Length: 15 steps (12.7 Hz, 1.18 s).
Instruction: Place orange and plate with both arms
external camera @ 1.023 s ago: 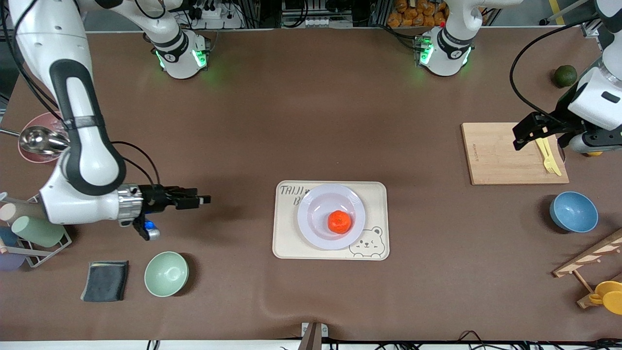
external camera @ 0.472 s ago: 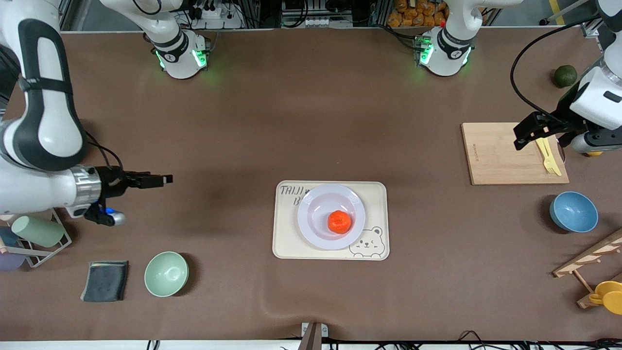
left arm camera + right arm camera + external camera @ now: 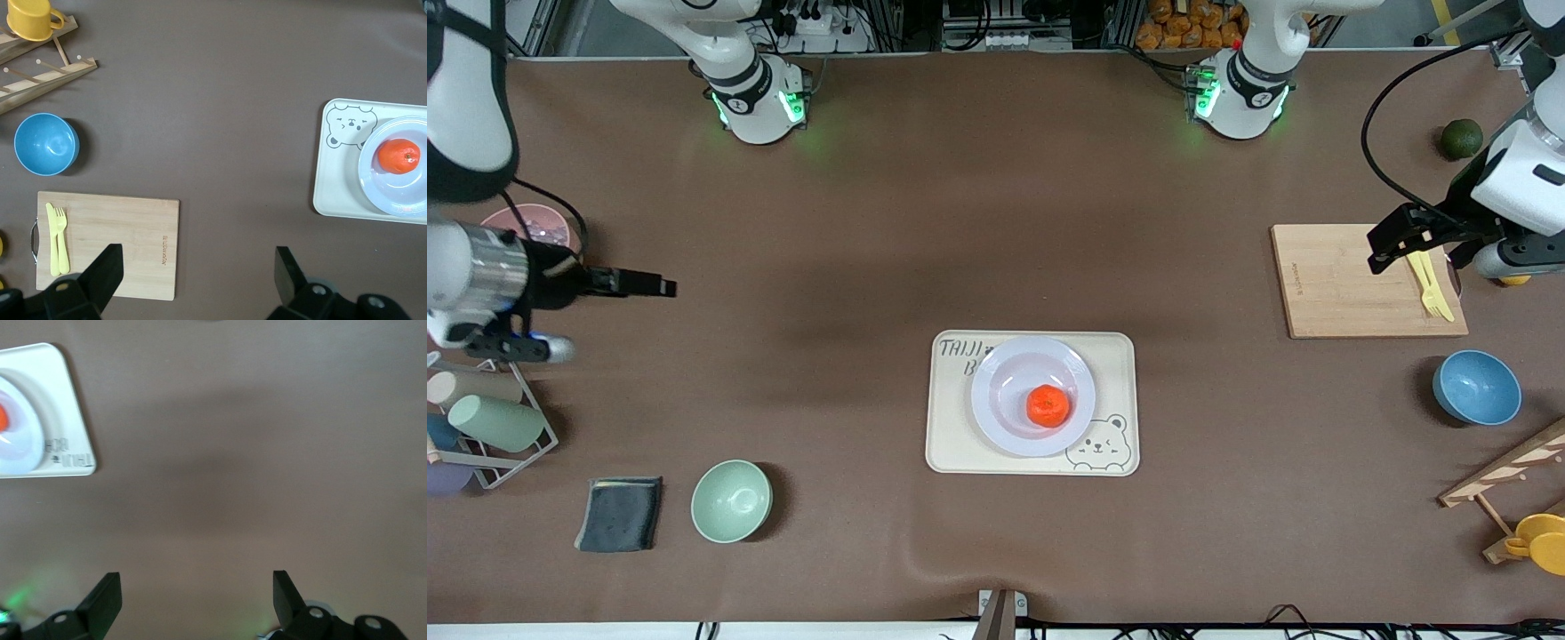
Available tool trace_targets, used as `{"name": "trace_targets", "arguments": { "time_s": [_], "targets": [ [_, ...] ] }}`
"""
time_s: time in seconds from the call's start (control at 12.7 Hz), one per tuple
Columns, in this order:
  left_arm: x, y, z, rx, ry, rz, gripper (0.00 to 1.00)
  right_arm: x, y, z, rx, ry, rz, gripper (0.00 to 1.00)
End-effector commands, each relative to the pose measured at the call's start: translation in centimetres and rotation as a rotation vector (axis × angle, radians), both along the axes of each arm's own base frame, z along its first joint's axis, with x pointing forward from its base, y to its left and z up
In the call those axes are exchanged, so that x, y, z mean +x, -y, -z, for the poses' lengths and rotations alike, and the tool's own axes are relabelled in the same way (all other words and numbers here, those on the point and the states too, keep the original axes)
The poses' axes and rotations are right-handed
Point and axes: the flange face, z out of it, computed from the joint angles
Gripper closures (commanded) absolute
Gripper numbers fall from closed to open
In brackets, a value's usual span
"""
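The orange (image 3: 1048, 405) sits in the well of the lavender-white plate (image 3: 996, 373), which rests on the cream bear tray (image 3: 951, 444) in the middle of the table. Orange (image 3: 399, 155) and plate (image 3: 400, 200) also show in the left wrist view, and the plate (image 3: 17, 447) in the right wrist view. My right gripper (image 3: 660, 286) is open and empty over bare table toward the right arm's end; it also shows in its wrist view (image 3: 197, 580). My left gripper (image 3: 1383, 244) is open and empty over the wooden cutting board (image 3: 1343, 284); it also shows in its wrist view (image 3: 198, 257).
A yellow fork (image 3: 1430, 284) lies on the cutting board. A blue bowl (image 3: 1476, 387), a dark green fruit (image 3: 1462, 139) and a wooden rack (image 3: 1507, 471) are at the left arm's end. A mint bowl (image 3: 731, 500), grey cloth (image 3: 620, 513) and cup rack (image 3: 480, 418) are at the right arm's end.
My right gripper has drawn back from the tray toward the right arm's end of the table, still open. The left arm, plate and orange have not moved.
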Motion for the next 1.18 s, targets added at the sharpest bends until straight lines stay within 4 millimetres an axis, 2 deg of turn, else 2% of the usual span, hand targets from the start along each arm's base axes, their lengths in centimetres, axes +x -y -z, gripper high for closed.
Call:
{"name": "trace_targets", "arguments": {
  "time_s": [0.0, 0.24, 0.39, 0.71, 0.87, 1.1],
  "targets": [
    [-0.6, 0.0, -0.7, -0.019, 0.000, -0.006, 0.00, -2.2, -0.6, -4.2, -0.090, 0.043, -0.013, 0.00],
    [-0.6, 0.1, -0.5, -0.028, -0.005, -0.008, 0.00, -4.9, -0.2, -8.5, -0.147, 0.098, -0.021, 0.00],
    [-0.4, 0.2, -0.3, -0.028, -0.005, -0.009, 0.00, -6.0, 0.0, -10.4, -0.180, 0.134, -0.023, 0.00],
    [-0.6, 0.0, -0.6, -0.029, -0.002, -0.005, 0.00, -6.8, 0.4, -11.6, -0.205, 0.144, -0.028, 0.00],
    [-0.6, 0.0, -0.6, -0.029, -0.001, -0.005, 0.00, -6.8, 1.3, -11.6, -0.203, 0.144, -0.025, 0.00],
    [-0.8, -0.3, -1.1, -0.030, 0.005, -0.008, 0.00, -7.0, 1.1, -12.0, -0.206, 0.155, -0.031, 0.00]
  ]
}}
